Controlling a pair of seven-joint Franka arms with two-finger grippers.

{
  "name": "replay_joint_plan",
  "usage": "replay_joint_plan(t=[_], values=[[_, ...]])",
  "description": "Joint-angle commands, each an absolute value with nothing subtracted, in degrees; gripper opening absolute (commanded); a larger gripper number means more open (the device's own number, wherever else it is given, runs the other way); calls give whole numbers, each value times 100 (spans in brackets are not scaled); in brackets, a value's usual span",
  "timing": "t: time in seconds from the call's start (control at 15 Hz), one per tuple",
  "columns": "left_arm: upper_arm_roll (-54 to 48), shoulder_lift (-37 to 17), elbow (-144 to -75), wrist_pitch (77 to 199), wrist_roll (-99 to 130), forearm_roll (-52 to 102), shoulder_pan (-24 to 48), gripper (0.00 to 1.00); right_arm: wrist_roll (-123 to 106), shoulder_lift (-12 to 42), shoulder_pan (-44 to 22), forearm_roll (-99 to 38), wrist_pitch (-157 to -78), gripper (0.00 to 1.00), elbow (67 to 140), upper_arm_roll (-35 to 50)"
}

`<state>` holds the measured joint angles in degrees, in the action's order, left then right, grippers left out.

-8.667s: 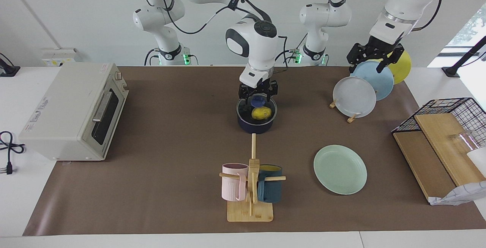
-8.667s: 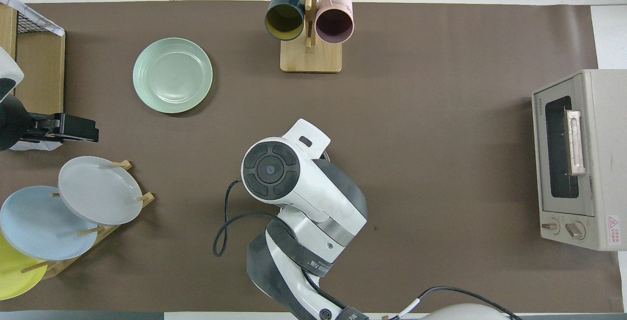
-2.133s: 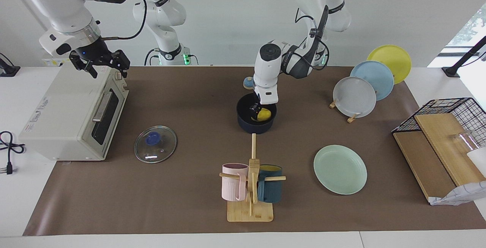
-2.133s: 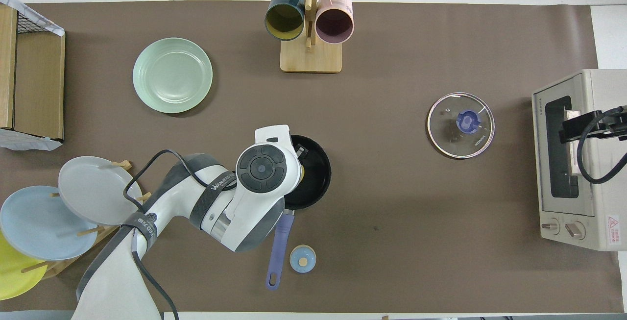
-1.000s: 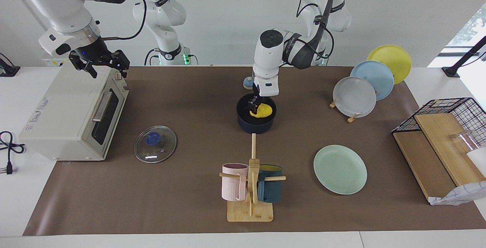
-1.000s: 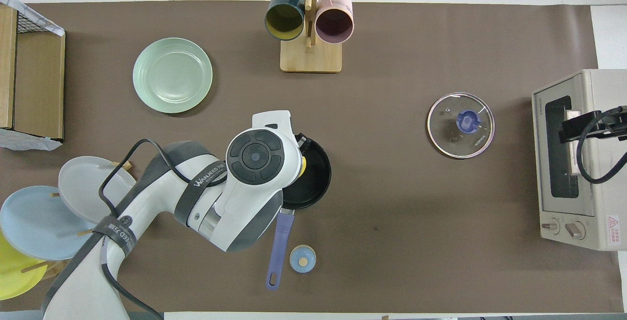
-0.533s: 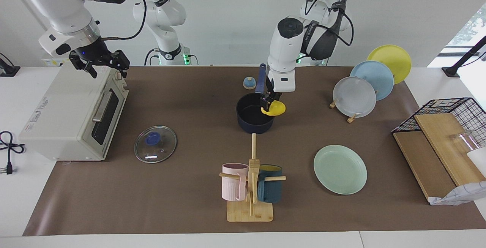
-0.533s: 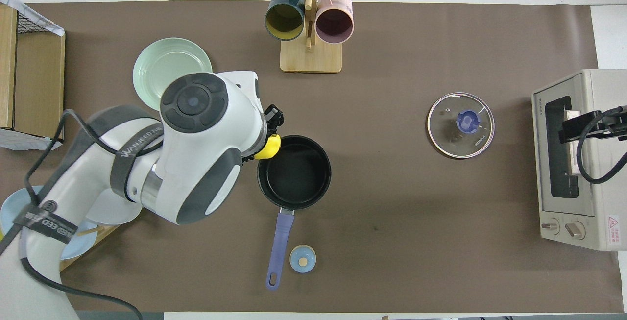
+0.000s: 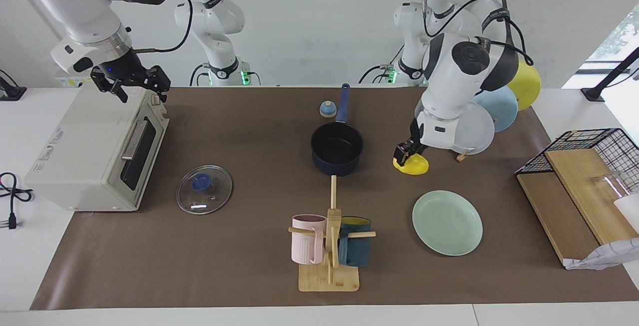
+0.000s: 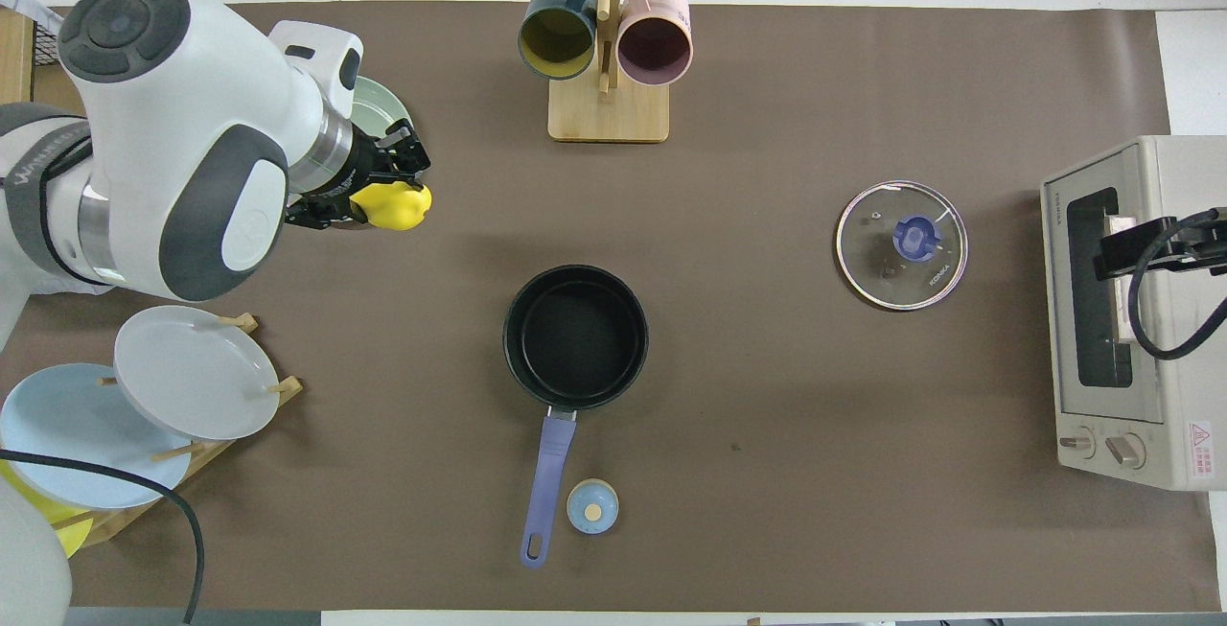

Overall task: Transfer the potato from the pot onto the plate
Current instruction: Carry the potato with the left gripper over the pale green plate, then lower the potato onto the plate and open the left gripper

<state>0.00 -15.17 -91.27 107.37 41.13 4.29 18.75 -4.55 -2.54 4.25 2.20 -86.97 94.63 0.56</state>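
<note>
My left gripper (image 9: 408, 155) is shut on the yellow potato (image 9: 412, 166) and holds it in the air over the mat, between the pot and the mint-green plate (image 9: 447, 222). In the overhead view the potato (image 10: 393, 206) hangs under the left gripper (image 10: 380, 187) at the plate's edge, and the arm hides all but a sliver of the plate (image 10: 378, 110). The navy pot (image 9: 337, 147) stands mid-table with nothing in it (image 10: 575, 336), its blue handle (image 10: 546, 487) toward the robots. My right gripper (image 9: 131, 85) waits open over the toaster oven.
A glass lid (image 9: 204, 189) lies beside the toaster oven (image 9: 95, 146). A mug rack (image 9: 329, 246) stands farther from the robots than the pot. A plate rack (image 9: 472, 126) and a wire basket (image 9: 589, 161) are at the left arm's end. A small blue knob (image 9: 327, 109) lies by the handle.
My left gripper has lifted the potato out of the pot and carried it toward the left arm's end, close to the mint plate. The right arm has not moved in the last second.
</note>
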Motion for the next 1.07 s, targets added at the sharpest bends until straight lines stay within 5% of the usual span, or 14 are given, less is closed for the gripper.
replay_joint_plan(t=[0.0,0.47,1.0], values=[[-62,-2151,-8482,10853,3114,492,1434,0,-387,-396,492,132,-8789,100,9642,79],[-61,-3286,-7857,11722,1776,80,1037,0,-387,-396,492,132,-8789,100,9642,79],[-62,-3445,-8323,12577,1389,-185,905,2,-387,-396,492,123,-8789,100,9642,79]])
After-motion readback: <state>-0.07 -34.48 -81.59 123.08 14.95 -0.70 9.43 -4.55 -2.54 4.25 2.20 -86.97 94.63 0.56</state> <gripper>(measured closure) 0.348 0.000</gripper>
